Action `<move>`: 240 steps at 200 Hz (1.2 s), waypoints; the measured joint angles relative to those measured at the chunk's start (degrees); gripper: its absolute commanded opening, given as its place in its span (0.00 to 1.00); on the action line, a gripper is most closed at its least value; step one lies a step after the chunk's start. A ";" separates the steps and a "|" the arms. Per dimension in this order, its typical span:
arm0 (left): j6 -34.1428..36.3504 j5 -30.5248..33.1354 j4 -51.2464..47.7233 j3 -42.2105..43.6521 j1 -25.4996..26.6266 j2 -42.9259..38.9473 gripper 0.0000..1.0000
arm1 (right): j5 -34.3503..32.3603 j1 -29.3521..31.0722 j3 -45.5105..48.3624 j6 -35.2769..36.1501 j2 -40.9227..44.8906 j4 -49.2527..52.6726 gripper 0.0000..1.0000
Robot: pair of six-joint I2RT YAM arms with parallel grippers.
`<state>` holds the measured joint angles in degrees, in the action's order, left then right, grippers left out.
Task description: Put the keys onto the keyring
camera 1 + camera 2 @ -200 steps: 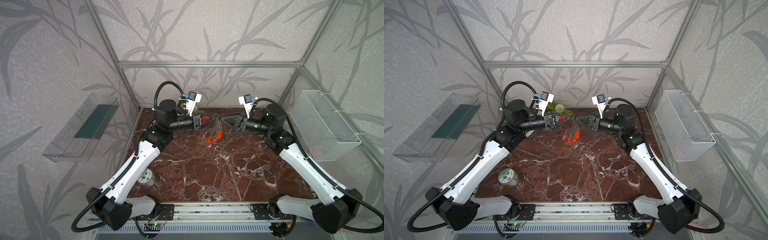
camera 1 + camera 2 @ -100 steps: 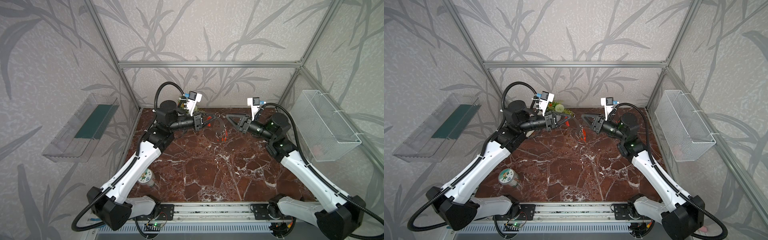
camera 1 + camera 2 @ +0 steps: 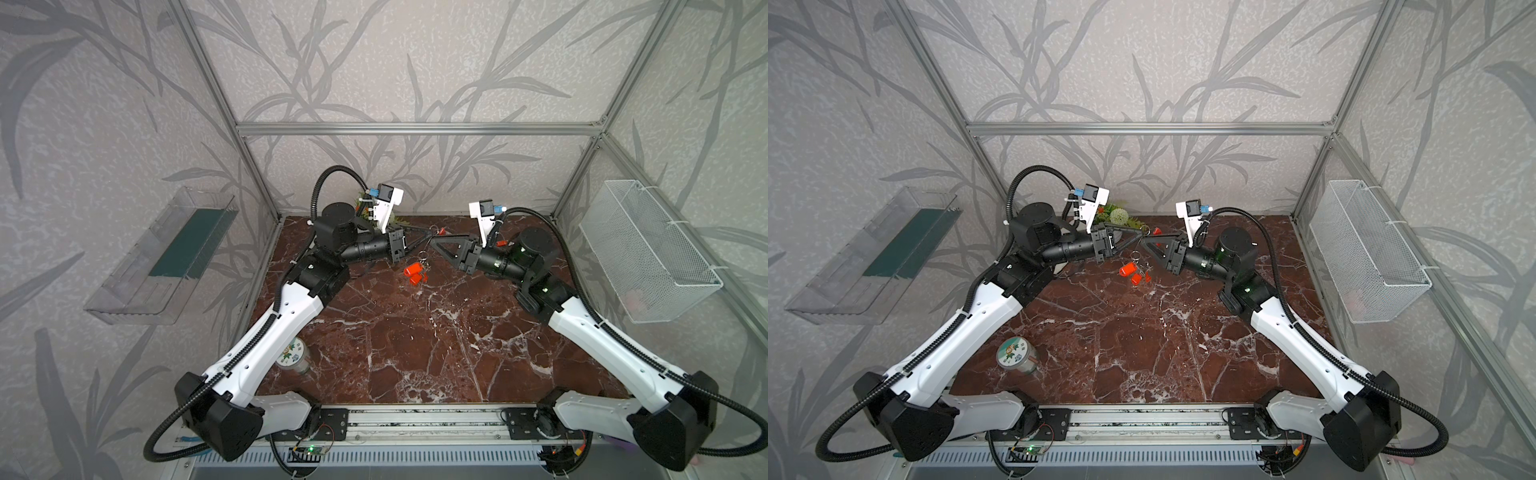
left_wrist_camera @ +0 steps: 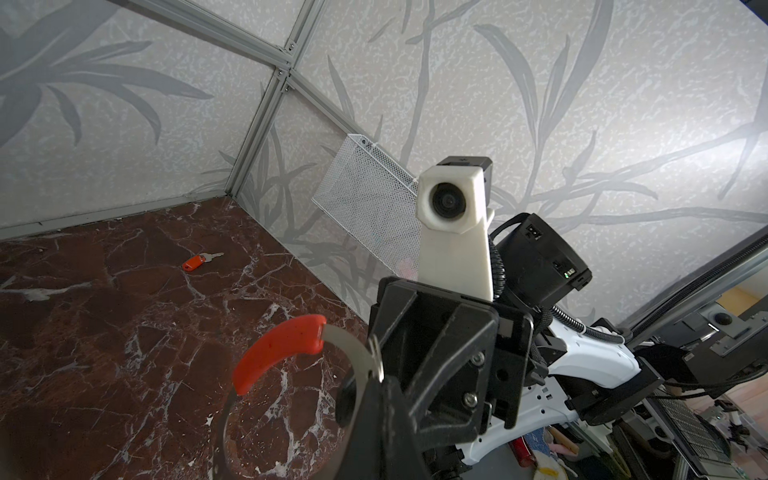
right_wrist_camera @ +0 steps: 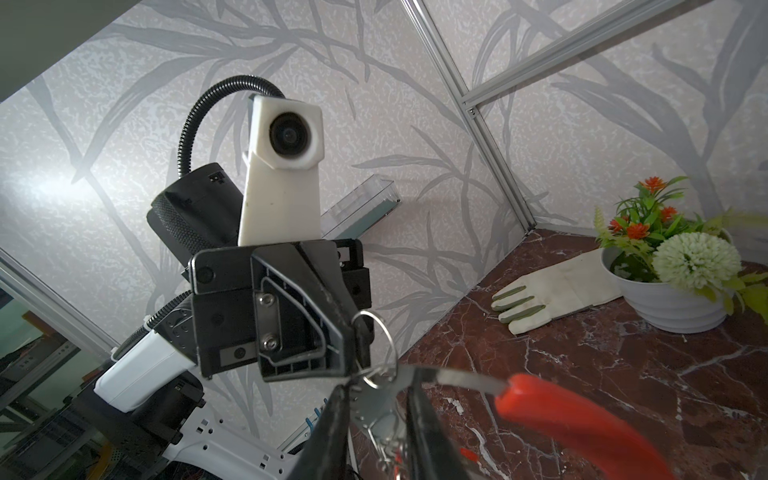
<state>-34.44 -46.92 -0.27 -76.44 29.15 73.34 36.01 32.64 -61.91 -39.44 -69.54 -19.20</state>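
Nearest the front rail, on the marble surface (image 3: pixel 415 340): small round tin (image 3: pixel 1013 358) beside the left arm, lid printed green, white and orange, lettering too small to read, contents hidden. Mid-depth, left wall: clear plastic tray (image 3: pixel 166 257), dark green panel inside. Right wall: white wire basket (image 3: pixel 648 249), faint pink item at its bottom, too blurred to identify. Further back, raised off the surface: left end effector (image 3: pixel 426 238) closed tight, clamped on the grey band of the keyring (image 4: pixel 278 353); red sleeve curving away from the tips, lower arc cut off at the left wrist frame edge. Right end effector (image 3: pixel 436 245) tip to tip with the left; fingers (image 5: pixel 419 428) a narrow gap apart, band and small split rings between them; cannot tell whether pressing on metal or clear of it. Keys (image 3: pixel 415 273) hanging in a bunch below the meeting point, red-orange tags, labels unreadable. Loose key (image 4: pixel 199 262) flat on the surface toward the far right corner, well apart from the rest. At the back wall: white glove (image 5: pixel 557 291), grey-green fingertips, cuff end hidden behind a white ribbed pot (image 5: pixel 673 307) holding artificial greenery, orange flowers and a pale round bloom.
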 measured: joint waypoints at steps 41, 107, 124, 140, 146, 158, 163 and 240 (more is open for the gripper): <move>0.20 0.13 0.00 0.00 0.07 0.00 0.00 | -2.38 -0.20 3.56 -1.05 1.33 -2.25 0.23; 0.35 0.13 0.04 0.02 0.15 0.00 0.00 | -4.02 -1.75 5.07 -3.17 3.02 -6.01 0.23; 0.35 0.13 0.04 0.02 0.17 0.00 0.00 | -4.00 -1.75 5.07 -4.11 2.93 -7.26 0.23; 0.35 0.13 0.09 0.02 0.24 0.00 0.00 | -3.80 -1.75 4.81 -4.98 2.62 -8.24 0.23; 0.35 0.13 0.11 0.02 0.28 0.00 0.00 | -3.72 -1.73 4.68 -5.25 2.36 -8.76 0.23; 0.37 0.13 0.11 0.02 0.44 0.00 0.00 | -3.43 -1.73 4.46 -5.79 1.84 -9.35 0.23; 0.37 0.13 0.11 0.02 0.44 0.00 0.00 | -3.37 -1.73 4.39 -5.99 1.62 -9.53 0.22; 0.57 0.17 0.11 0.04 0.48 -0.04 0.00 | -2.43 -1.20 2.16 -6.38 -0.37 -9.40 0.13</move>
<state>-33.87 -46.74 -0.16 -76.40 29.63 73.30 33.58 31.44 -59.75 -45.82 -69.91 -28.60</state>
